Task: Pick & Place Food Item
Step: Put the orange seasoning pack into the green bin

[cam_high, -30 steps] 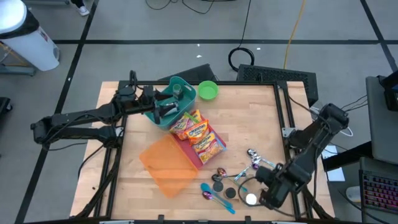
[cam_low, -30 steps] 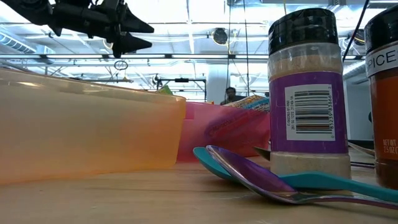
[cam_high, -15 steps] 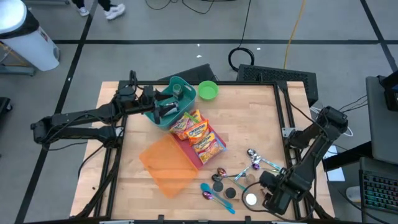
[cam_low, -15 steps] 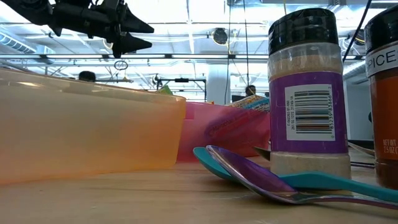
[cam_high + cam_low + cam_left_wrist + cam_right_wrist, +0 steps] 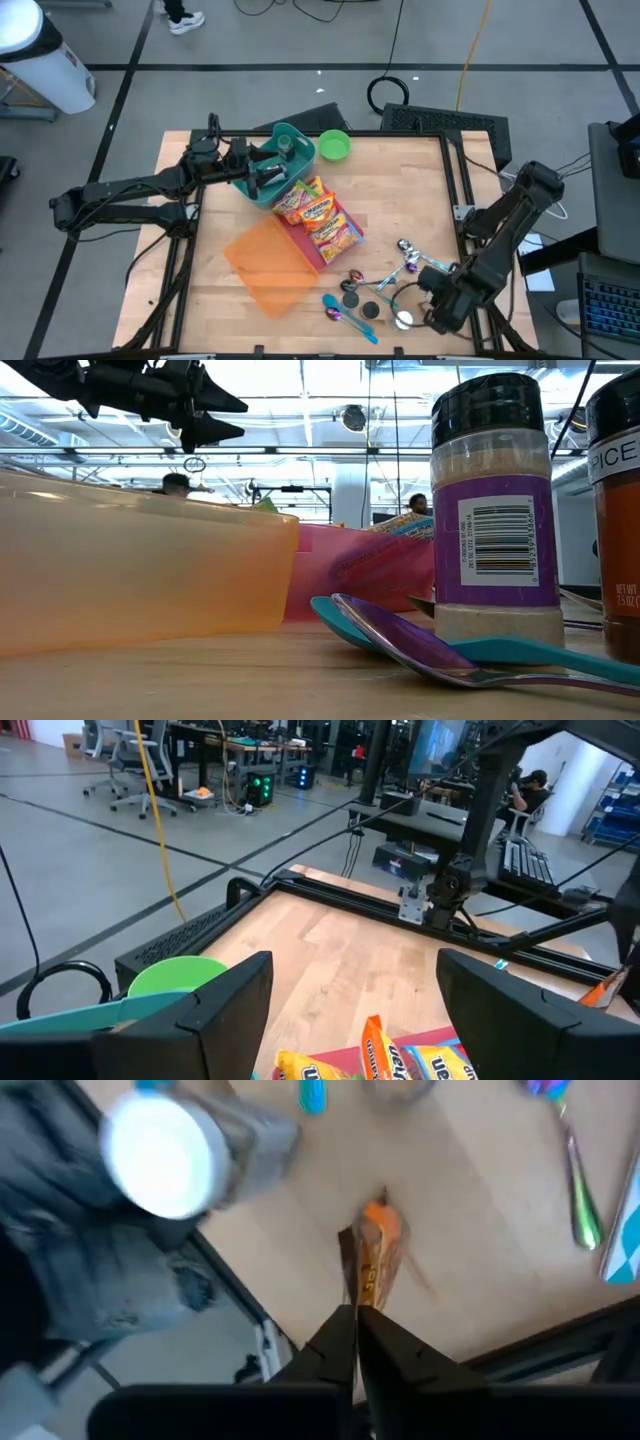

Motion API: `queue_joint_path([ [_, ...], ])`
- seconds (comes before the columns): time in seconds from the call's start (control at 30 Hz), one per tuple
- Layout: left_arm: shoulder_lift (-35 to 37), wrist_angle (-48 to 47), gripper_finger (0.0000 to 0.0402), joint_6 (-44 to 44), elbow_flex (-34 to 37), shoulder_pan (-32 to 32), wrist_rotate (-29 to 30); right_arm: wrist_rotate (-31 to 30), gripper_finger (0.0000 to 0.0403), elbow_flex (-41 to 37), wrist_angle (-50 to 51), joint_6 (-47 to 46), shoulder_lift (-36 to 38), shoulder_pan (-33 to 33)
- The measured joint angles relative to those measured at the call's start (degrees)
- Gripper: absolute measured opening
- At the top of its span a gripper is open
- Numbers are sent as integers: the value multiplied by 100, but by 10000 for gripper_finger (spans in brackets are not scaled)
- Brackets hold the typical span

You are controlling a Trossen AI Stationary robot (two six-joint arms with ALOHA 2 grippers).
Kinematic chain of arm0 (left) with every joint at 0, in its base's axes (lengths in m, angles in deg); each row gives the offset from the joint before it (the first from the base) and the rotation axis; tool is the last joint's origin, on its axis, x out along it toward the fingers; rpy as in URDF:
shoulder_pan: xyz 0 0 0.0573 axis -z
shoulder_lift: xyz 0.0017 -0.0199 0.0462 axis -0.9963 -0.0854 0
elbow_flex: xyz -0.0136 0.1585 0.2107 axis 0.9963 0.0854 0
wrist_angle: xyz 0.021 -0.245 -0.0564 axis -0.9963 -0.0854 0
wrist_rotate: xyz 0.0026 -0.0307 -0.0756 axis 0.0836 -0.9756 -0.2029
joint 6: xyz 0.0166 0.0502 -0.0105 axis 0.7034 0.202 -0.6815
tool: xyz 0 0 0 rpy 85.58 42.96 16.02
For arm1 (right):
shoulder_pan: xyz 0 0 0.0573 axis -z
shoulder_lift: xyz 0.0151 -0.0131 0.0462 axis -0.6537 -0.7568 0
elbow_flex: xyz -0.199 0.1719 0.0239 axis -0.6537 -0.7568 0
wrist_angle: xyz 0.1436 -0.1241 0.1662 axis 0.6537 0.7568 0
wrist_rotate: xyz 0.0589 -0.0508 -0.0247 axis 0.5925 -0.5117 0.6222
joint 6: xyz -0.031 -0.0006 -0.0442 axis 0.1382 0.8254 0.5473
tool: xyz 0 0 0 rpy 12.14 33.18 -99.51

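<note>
Several bright snack packets [image 5: 318,215] lie in a pink tray beside an orange container [image 5: 268,262] at mid-table. My left gripper [image 5: 355,1010] hovers open and level over a teal bin [image 5: 280,160] at the far left, touching nothing. Near the table's near right corner, my right gripper [image 5: 357,1315] points steeply down. It is shut on a thin orange packet [image 5: 372,1255] seen edge-on. In the high view that gripper [image 5: 432,305] covers the packet. My right gripper pinches the orange packet's upper edge [image 5: 362,1295] between its two fingertips, coming from above and pointing steeply down. The packet hangs below the fingers, edge-on. Whether its lower end [image 5: 378,1215] touches the wood, I cannot tell.
A white-capped jar [image 5: 403,320] stands right beside my right gripper. Spoons [image 5: 345,310] and dark-capped spice jars [image 5: 495,510] crowd the near right. A green bowl [image 5: 334,146] sits at the far edge. Bare wood lies at the far right.
My right arm has shifted slightly at the table's near right corner, first toward the near edge, then back a little. My left arm has kept still. People in the room behind have walked.
</note>
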Motion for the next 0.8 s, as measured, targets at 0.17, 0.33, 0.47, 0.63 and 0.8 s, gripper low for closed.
queue_joint_path([
  [0.17, 0, 4, 274, 28, -2, -3, 0, -677, 1, 2, 313, -39, 638, -2],
  [0.33, 0, 2, 280, 231, -2, -3, 0, -1072, 0, 2, 696, -134, 1092, 0],
  [0.47, 0, 2, 287, 315, -2, -3, 2, -1512, 2, 0, 662, -129, 1194, -47],
  [0.63, 0, -7, 291, 323, -2, -3, 2, -3171, 12, -251, -392, 829, 1139, -124],
  [0.8, 0, -7, 285, 328, -2, -3, 2, -4900, 27, -1138, -2822, 3495, 1133, 127],
])
